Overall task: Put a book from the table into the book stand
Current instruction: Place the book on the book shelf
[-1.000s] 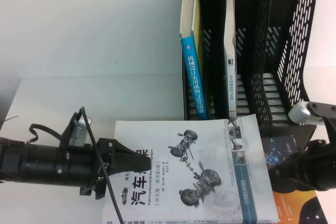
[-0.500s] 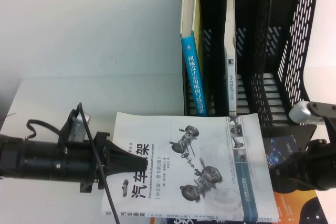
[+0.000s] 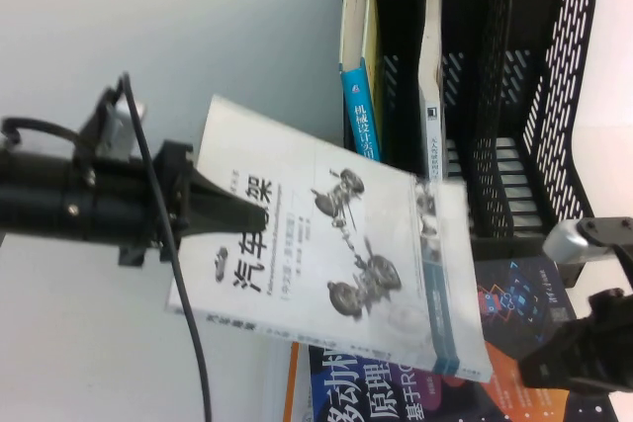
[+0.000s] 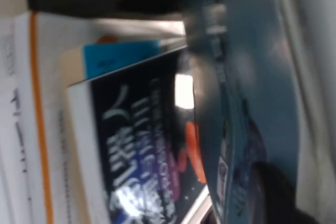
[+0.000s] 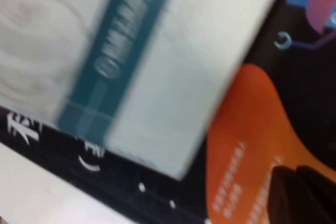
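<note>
High view: left tool clenched on the book at its left edge, book lifted and tilted at frame centre above the surface, just left of the book stand at upper right. Right tool lower right, closed. Left wrist view alone shows the book's teal underside over a dark book.

A dark book with orange graphics lies flat at five o'clock in the high view. At twelve o'clock a blue-spined book stands upright, and a thin white-spined book stands just beside it.
</note>
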Controlling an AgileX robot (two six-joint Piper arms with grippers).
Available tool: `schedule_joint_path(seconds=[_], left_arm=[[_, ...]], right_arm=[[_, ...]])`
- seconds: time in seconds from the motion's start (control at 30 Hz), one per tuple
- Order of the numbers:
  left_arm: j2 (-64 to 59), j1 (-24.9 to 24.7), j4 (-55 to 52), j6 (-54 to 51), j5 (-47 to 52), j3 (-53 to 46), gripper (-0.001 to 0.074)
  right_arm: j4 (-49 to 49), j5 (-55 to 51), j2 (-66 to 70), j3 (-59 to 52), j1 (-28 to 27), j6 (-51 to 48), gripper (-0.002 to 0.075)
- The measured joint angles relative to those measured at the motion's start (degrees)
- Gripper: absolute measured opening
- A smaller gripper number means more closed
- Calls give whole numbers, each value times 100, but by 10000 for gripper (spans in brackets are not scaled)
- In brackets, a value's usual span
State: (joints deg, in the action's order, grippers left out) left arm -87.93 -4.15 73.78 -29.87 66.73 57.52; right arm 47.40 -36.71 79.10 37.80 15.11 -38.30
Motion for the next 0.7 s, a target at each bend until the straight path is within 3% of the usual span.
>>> schedule_joint_path(seconds=[0.5,0.7], left_arm=[[798,-17,-363,1400,321,1953,118],[711,-629,-422,1779,-244,3018,118]], right_arm=[[-3522,-435,-3080,-44,-652,2444,-2],[-5808,-461,-4232,-52,-661,4833,-2]])
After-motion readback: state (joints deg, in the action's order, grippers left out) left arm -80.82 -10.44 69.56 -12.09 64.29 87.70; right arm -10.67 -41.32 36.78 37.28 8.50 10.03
